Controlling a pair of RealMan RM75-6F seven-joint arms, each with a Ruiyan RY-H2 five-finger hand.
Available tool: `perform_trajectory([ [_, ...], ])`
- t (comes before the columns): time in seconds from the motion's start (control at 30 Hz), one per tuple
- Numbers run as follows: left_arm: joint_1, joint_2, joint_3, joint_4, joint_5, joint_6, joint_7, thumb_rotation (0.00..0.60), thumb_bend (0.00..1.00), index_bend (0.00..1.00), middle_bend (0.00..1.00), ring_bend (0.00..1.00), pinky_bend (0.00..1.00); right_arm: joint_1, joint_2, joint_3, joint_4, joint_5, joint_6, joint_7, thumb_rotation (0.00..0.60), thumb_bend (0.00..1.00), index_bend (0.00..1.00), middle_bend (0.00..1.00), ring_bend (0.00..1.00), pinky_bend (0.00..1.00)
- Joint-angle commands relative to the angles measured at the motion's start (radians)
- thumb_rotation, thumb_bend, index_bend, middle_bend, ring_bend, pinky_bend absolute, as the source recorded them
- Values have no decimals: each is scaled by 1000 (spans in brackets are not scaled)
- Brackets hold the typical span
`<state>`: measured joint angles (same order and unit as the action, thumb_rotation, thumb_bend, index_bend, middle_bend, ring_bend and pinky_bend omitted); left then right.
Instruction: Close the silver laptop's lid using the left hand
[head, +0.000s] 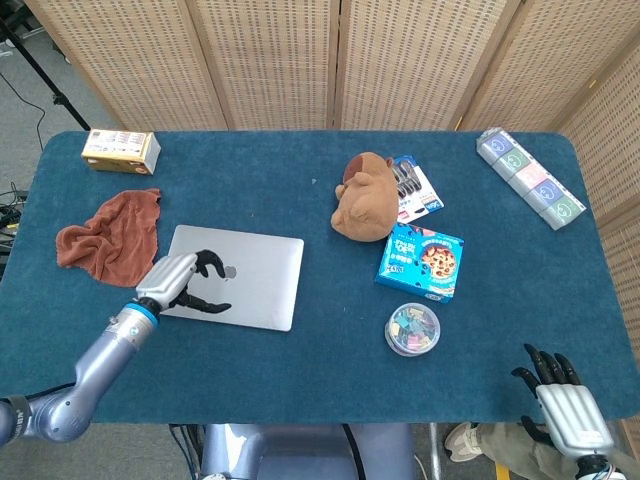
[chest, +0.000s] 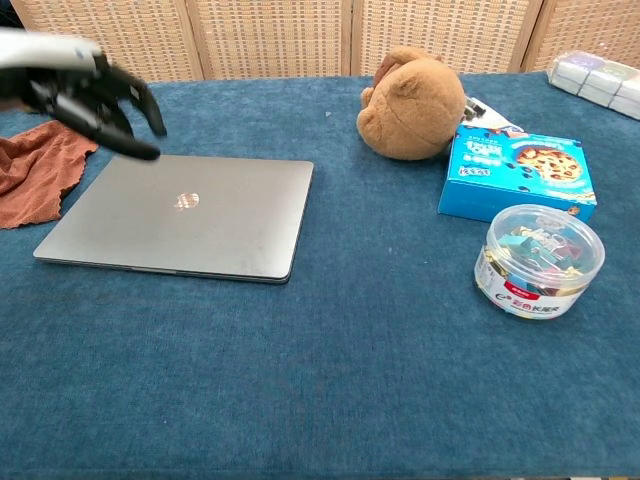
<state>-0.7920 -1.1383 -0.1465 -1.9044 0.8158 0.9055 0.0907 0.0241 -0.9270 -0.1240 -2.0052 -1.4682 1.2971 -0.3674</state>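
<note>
At the near edge of the desk (head: 300, 380), toward 5 o'clock, the right hand (head: 560, 400) hangs just off the corner, holding nothing, fingers loosely apart; only the head view shows it. Near it, at 4 o'clock from the desk's middle, stands a round tub of clips (chest: 540, 260), with a blue biscuit box (chest: 517, 173) just behind it. At 8 o'clock lies the silver laptop (chest: 180, 215), lid shut flat. The left hand (chest: 85, 90) hovers above its left part, fingers spread and curled, gripping nothing; the chest view shows it lifted clear of the lid, which the head view does not make plain. A rust-red cloth (head: 110, 240) lies just beside the laptop at 9 o'clock. Farther back sit a brown plush toy (head: 365, 198), a tan carton (head: 120, 151) at 10 o'clock, and a row of packs (head: 530, 178) at 2 o'clock.
</note>
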Motion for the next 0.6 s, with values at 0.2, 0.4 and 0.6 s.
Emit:
perform_trajectory([
  [0.2,146,86,30,-146,232,255,46,407,47,431,317,362,327,3,5,5,3,13,-2,10,600,353,246,0,0,0],
  [0.4,330,120,120,-176,414,466,-10,409,48,426,297,345,327,11,-2,16,11,45,-15,8,600,353,246,0,0,0],
  [0.6,501,113,202,-122,581,644,-109,407,50,424,285,334,327,20,-12,32,14,73,-16,5,600,352,246,0,0,0],
])
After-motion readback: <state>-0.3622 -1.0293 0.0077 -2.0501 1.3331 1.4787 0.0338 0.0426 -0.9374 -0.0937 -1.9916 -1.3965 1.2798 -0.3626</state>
